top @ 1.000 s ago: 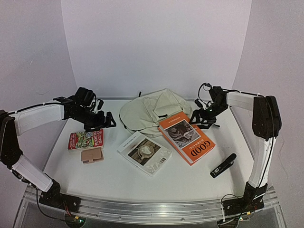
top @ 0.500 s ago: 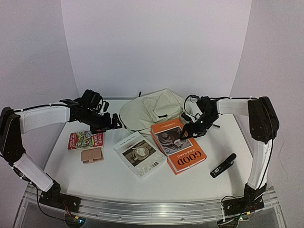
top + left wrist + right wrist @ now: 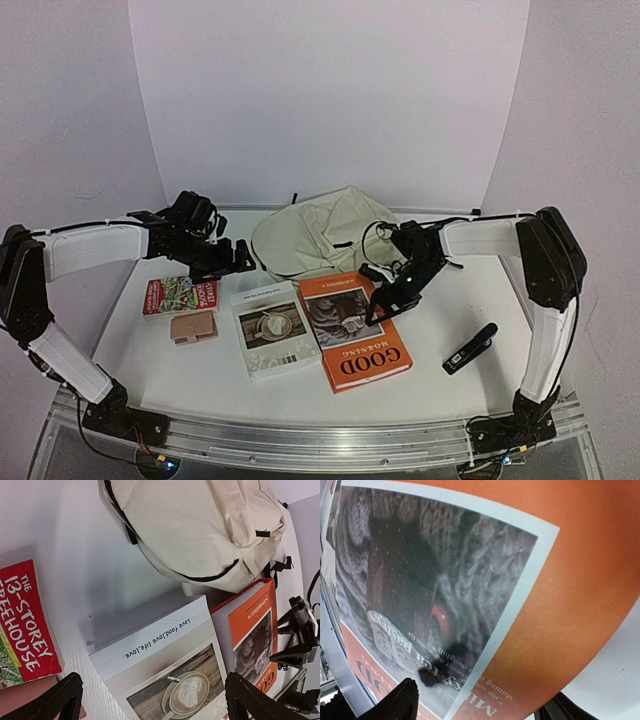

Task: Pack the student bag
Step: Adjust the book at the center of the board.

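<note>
The student bag (image 3: 315, 235) is a cream backpack with black zippers, lying zipped at the back centre; it also shows in the left wrist view (image 3: 200, 530). In front of it lie an orange "GOOD" book (image 3: 352, 328) and a white book with a coffee-cup cover (image 3: 268, 328), side by side and touching. My left gripper (image 3: 232, 262) is open and empty, hovering left of the bag over the white book's far edge (image 3: 170, 670). My right gripper (image 3: 385, 295) is open, low over the orange book's right edge (image 3: 560, 580); contact with the cover cannot be told.
A red "13-Storey Treehouse" book (image 3: 181, 294) lies at the left, with a tan wallet (image 3: 194, 327) just in front of it. A black oblong gadget (image 3: 470, 348) lies at the right front. White walls close in the back and both sides.
My right gripper has moved left and nearer. The orange book has slid off the bag towards the front and turned, and the white book has shifted left beside it. My left gripper has barely moved.
</note>
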Robot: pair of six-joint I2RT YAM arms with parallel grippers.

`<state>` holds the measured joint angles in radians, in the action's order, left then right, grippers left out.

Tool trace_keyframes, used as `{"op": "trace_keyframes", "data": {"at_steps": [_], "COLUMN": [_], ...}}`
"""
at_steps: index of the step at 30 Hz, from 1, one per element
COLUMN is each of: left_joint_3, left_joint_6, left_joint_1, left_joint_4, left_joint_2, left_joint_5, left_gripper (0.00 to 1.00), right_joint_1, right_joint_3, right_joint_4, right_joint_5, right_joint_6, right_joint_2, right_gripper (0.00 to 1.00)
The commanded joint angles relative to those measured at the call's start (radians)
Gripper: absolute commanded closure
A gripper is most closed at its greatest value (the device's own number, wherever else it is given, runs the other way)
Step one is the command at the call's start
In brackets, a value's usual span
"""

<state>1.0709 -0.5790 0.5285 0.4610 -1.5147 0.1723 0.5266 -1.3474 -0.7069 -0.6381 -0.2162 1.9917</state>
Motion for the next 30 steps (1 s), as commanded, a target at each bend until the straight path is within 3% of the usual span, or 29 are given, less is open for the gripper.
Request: {"op": "trace_keyframes", "data": {"at_steps": [1, 14, 22, 30], "left_joint_3": [0.044, 0.378, 0.522, 0.573], "left_joint_6": [0.003, 0.043, -0.033, -0.093], "left_joint_1": [-0.002, -0.04, -0.142, -0.136], "left_joint_4": [-0.034, -0.033, -0.092, -0.132], "left_joint_2": [-0.042, -0.333, -0.497, -0.616], "left_joint_5": [-0.018, -0.005, 0.165, 0.213], "left_gripper": [0.0, 0.0, 0.01, 0.13], "right_joint_1": [0.043, 0.084, -0.053, -0.158], "right_joint_3": [0.031, 0.037, -0.083, -0.189], "right_joint_4": [-0.053, -0.094, -0.091, -0.045], "right_joint_5": [-0.02, -0.093, -0.059, -0.004], "right_joint_6": [-0.034, -0.069, -0.01, 0.075], "right_joint_2": [-0.049, -0.12, -0.183, -0.139], "right_gripper": [0.22, 0.18, 0.08, 0.08]}}
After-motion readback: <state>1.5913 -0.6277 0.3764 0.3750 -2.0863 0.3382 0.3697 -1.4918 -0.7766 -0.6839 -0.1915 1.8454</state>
